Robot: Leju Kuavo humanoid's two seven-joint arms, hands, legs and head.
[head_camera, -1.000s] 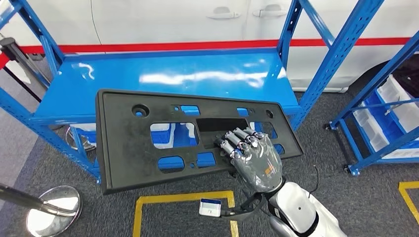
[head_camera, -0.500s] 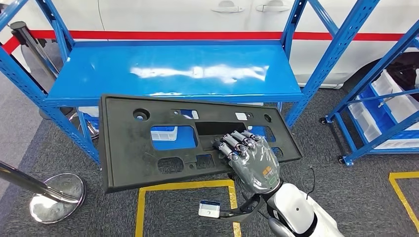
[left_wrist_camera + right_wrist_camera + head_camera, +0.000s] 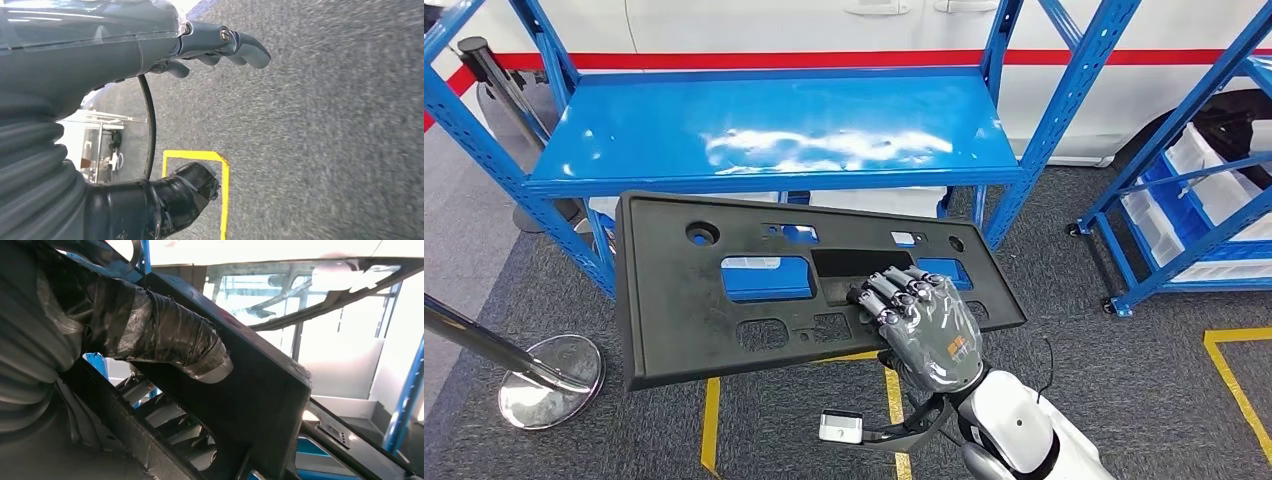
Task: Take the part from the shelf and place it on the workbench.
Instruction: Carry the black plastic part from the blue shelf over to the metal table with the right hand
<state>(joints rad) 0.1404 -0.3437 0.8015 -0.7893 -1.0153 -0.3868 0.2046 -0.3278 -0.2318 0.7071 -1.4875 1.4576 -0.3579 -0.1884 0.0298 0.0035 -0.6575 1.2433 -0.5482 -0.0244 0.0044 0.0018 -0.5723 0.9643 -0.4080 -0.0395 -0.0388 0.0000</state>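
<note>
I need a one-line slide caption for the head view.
Right hand holds the black part clear of the blue shelf.

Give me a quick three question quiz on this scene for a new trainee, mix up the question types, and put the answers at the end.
1. True or false: the black panel lies flat on the blue shelf.
2. Which robot hand holds the panel? A) left B) right C) both
3. Fill in: the left robot hand hangs over grey ______ floor with yellow tape.

Key:
1. False. The panel is held in the air in front of the shelf.
2. B. The right robot hand grips it at a cutout near the panel's middle.
3. Carpet.
</note>
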